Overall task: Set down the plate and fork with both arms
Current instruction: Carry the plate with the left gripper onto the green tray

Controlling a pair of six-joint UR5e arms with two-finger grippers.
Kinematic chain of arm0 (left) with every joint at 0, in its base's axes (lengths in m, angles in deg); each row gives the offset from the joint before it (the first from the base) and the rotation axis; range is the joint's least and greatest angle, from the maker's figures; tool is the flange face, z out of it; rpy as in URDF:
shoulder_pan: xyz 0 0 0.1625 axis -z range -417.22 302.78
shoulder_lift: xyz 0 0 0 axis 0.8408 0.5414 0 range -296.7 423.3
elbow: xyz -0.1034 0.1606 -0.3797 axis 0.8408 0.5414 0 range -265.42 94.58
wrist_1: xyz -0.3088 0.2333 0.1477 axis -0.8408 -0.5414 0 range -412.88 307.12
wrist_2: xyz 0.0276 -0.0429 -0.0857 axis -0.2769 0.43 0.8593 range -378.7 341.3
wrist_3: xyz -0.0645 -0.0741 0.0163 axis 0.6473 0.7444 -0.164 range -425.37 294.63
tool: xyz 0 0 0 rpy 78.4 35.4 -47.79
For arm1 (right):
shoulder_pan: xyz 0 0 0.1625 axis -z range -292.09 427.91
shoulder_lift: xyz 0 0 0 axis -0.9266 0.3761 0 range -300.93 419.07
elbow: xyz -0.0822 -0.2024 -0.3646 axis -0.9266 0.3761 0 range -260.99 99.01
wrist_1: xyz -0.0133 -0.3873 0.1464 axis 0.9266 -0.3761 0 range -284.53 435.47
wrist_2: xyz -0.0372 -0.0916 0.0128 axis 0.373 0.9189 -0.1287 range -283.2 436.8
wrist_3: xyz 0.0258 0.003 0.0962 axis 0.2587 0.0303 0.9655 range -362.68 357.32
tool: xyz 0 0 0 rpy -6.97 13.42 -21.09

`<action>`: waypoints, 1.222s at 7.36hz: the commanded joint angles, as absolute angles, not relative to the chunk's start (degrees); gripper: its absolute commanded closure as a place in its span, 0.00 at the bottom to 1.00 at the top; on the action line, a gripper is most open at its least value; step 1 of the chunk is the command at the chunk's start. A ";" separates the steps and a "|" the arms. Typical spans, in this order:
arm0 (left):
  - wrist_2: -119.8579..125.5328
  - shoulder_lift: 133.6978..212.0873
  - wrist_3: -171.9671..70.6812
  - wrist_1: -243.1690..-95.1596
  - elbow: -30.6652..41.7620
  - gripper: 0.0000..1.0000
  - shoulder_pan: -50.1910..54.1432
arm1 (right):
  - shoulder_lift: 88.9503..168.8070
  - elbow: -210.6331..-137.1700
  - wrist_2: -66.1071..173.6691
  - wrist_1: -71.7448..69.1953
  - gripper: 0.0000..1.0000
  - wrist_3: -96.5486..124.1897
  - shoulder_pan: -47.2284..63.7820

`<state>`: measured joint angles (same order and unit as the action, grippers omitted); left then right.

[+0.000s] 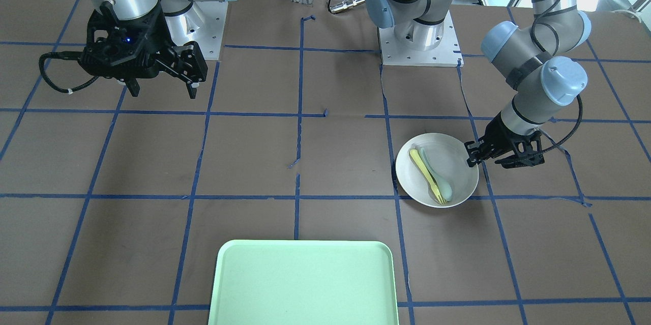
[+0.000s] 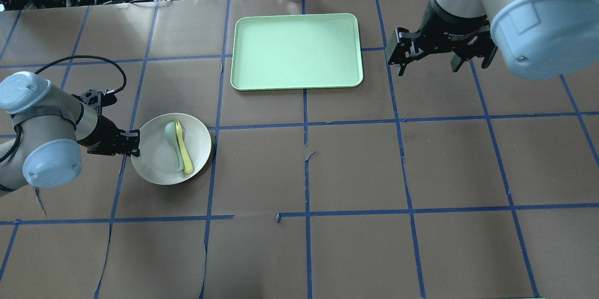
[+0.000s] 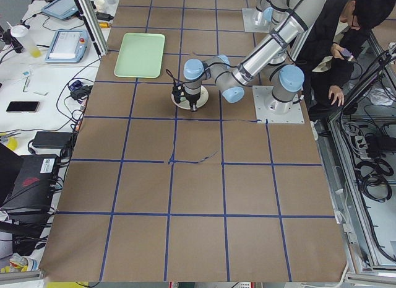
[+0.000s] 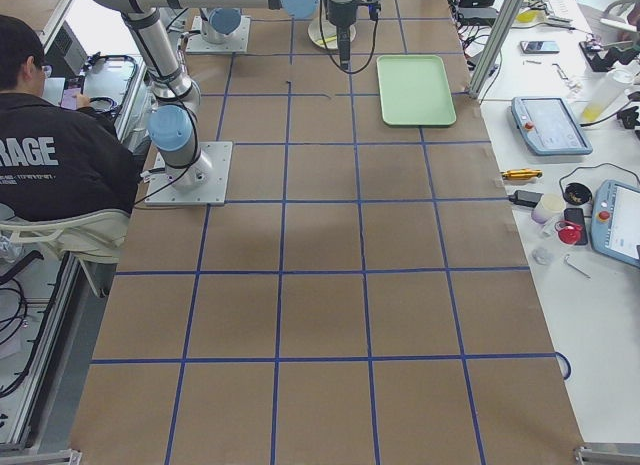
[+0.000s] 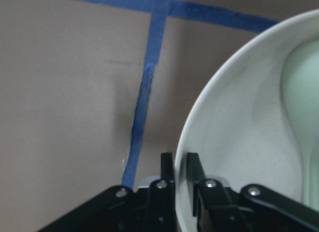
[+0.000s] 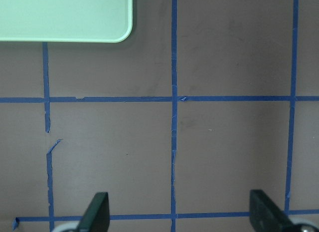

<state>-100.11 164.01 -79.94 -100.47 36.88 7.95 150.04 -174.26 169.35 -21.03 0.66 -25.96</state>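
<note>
Left gripper (image 5: 180,163) astride round, speckled plate (image 5: 234,127)

Mint-green tray (image 2: 296,51) flat on brown table (image 2: 355,163) — blue tape grid (image 2: 397,120); pale green spoon (image 2: 170,129) well apart from tray.

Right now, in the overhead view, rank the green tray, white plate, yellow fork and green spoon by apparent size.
1. Rectangular mint-green tray
2. Round off-white plate
3. Yellow plastic fork and pale mint-green spoon, too alike to rank

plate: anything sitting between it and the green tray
Nothing visible does. Only taped table lies between the plate and the tray. The left claw grips the plate's rim on the side away from the tray; the open right claw hangs off that path.
</note>
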 commanded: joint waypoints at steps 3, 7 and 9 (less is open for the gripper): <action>-82.52 173.92 -68.47 -110.62 15.44 1.00 23.00 | 150.04 -174.25 169.35 -21.12 0.00 0.66 -25.96; -78.28 192.72 -71.78 -119.58 -11.46 1.00 31.70 | 150.04 -174.33 169.35 -21.21 0.00 0.66 -25.96; -82.14 197.48 -74.84 -118.80 -13.26 1.00 32.87 | 149.95 -174.33 169.35 -21.21 0.00 0.66 -25.96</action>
